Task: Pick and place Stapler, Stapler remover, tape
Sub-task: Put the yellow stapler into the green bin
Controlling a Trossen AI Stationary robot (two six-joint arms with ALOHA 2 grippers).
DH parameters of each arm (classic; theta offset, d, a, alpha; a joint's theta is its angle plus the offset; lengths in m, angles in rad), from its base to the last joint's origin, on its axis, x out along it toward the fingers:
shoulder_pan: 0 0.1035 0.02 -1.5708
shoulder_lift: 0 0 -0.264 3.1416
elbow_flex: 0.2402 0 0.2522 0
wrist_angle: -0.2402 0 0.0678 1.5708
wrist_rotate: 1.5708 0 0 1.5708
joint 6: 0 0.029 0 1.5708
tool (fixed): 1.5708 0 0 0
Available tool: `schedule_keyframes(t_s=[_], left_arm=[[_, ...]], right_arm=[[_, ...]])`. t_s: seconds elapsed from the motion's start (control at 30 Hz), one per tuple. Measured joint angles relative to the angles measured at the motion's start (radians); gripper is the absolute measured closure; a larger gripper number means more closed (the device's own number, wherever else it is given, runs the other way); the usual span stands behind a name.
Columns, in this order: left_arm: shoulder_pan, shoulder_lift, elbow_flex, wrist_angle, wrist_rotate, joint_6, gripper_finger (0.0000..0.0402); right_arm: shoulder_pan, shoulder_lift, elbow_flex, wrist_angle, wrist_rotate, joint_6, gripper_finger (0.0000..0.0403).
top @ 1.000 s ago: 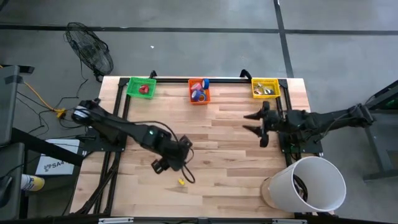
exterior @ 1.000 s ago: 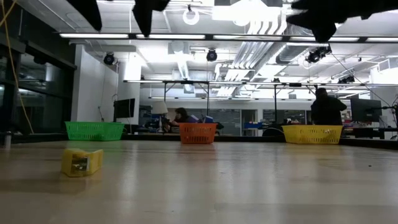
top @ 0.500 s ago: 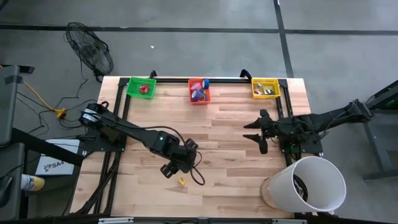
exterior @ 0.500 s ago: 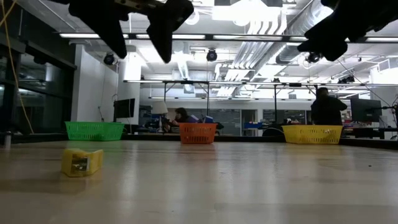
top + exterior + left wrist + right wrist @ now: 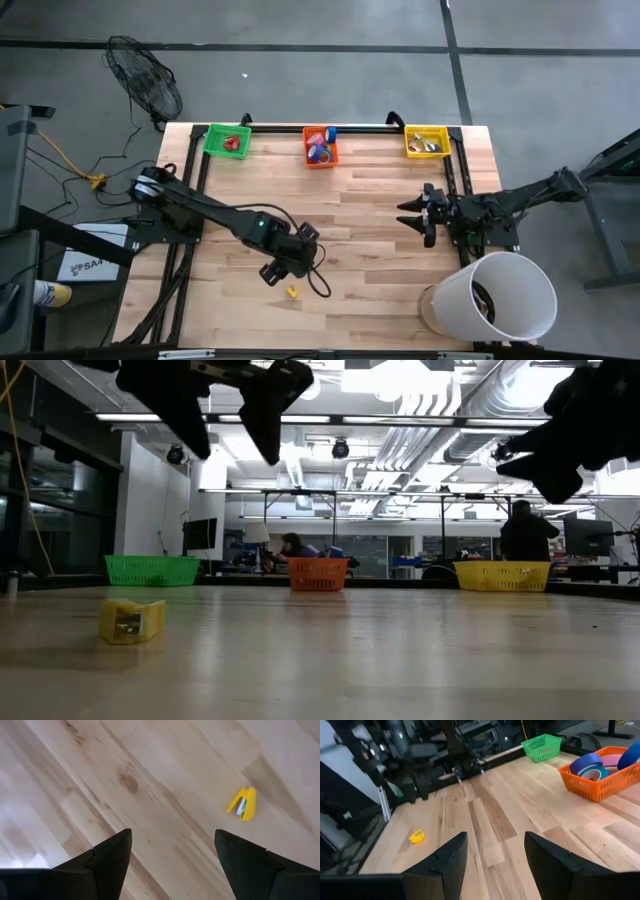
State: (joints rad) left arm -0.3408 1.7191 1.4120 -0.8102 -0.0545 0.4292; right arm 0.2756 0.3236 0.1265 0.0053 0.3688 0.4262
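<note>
While the left gripper [image 5: 281, 268] hovers with fingers spread wide above a small yellow stapler remover [image 5: 292, 292] lying alone on the wooden table [image 5: 360, 270], the right gripper [image 5: 414, 213] waits open and empty near the right edge. Tape rolls [image 5: 319, 152] sit in the orange bin [image 5: 320, 160].

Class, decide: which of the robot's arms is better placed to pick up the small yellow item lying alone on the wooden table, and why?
Left. The left gripper hovers open close beside the small yellow item, which shows just past its fingers. The right gripper waits across the table near the yellow bin.
</note>
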Motion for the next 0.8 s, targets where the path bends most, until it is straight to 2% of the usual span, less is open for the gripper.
schedule_keyframes(t_s=[0.2,0.33,0.67,0.8], left_arm=[[0.0,0.018,0.0,-0.006,0.042,0.026,0.0122],[0.0,0.032,0.001,-0.007,0.074,0.038,0.0122],[0.0,0.047,0.0,-0.016,0.115,0.062,0.0122],[0.0,0.047,0.0,-0.014,0.11,0.06,0.0122]], right_arm=[[0.0,-0.095,-0.058,0.012,0.018,0.003,0.0215],[0.0,-0.135,-0.06,-0.079,0.021,-0.006,0.0215],[0.0,-0.169,-0.059,-0.124,0.061,-0.024,0.0215],[0.0,-0.17,-0.059,-0.118,0.03,-0.007,0.0215]])
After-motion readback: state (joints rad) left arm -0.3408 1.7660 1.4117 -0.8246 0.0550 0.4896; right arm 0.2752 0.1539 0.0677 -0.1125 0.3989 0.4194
